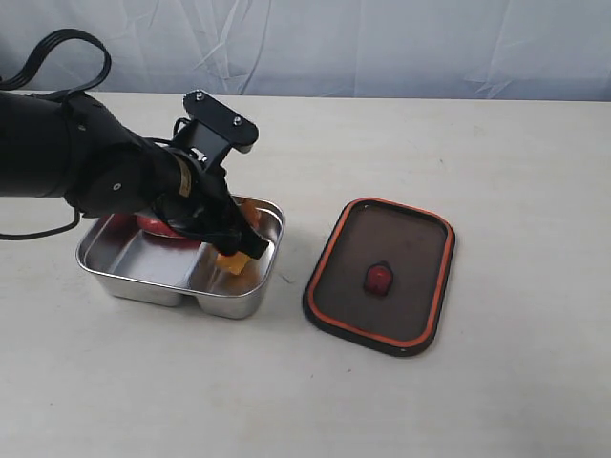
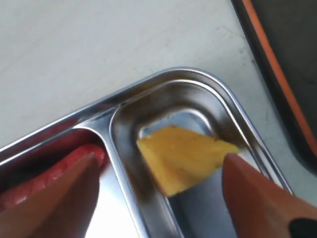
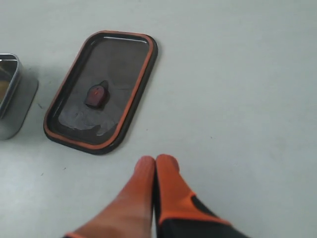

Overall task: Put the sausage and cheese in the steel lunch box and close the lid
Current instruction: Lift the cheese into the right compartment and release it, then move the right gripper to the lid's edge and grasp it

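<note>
Lying within the spread left gripper (image 2: pixel 161 166): cheese (image 2: pixel 181 154)

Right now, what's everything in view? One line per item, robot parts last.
steel lunch box: 1, silver, on the table, left of centre in the exterior view
sausage: 1, red, in the box's left compartment
cheese: 1, yellow-orange, in the box's right compartment
lid: 1, dark with orange rim, flat on the table right of the box, apart from it
table: 1, off-white, under everything
backdrop: 1, pale cloth, behind the table
left gripper: 1, black arm, open either side of the cheese
right gripper: 1, orange tips, shut, over bare table near the lid
</note>
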`<move>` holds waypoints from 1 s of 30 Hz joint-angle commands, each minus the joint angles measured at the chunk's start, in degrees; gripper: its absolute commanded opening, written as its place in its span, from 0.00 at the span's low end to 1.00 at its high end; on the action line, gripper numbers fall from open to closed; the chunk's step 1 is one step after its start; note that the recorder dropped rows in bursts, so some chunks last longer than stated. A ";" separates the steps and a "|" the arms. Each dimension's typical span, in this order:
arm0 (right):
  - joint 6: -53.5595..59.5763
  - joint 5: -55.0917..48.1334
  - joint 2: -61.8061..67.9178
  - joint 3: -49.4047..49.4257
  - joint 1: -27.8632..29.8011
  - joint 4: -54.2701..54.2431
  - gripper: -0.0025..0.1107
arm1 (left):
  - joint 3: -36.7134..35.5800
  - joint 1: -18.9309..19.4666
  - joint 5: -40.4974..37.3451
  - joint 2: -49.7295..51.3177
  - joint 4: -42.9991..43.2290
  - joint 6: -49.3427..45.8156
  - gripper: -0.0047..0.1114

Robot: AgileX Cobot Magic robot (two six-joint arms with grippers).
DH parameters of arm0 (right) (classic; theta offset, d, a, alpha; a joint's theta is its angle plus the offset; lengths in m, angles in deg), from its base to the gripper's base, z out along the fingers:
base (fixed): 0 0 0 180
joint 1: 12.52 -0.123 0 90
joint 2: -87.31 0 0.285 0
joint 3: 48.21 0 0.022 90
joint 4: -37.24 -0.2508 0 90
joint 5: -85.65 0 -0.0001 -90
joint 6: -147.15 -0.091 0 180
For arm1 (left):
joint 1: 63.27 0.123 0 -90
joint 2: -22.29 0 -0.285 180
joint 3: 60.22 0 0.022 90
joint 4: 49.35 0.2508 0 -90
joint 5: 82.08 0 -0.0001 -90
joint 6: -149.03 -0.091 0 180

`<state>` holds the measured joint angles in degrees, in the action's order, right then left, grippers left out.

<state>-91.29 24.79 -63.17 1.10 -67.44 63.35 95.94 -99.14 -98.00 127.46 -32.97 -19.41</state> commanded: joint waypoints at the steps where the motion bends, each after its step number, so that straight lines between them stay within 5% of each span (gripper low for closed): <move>1: -0.19 2.88 -0.13 0.11 0.29 0.23 0.01 | 0.27 0.31 -1.02 0.20 -0.43 0.01 0.62; 8: -3.42 8.02 2.13 0.11 0.29 4.25 0.01 | 0.27 0.31 -5.98 -1.48 -0.43 0.01 0.56; 10: -6.17 8.54 4.74 0.11 0.29 8.10 0.01 | 0.27 0.31 -6.25 -2.90 -0.43 0.12 0.47; 15: -14.44 8.85 15.24 0.11 0.29 19.04 0.01 | 0.27 0.31 -6.78 -8.73 -5.00 0.35 0.05; 23: -18.65 14.48 35.15 -2.69 0.65 23.74 0.01 | -3.59 0.31 -8.45 -18.02 -8.18 0.02 0.04; 30: -7.56 24.71 49.86 -13.52 10.04 14.34 0.01 | -10.39 0.31 -9.47 -26.06 -8.82 0.02 0.04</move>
<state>-105.31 45.83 -17.82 -8.53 -61.49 81.84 88.05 -99.14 -106.44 104.59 -40.99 -19.41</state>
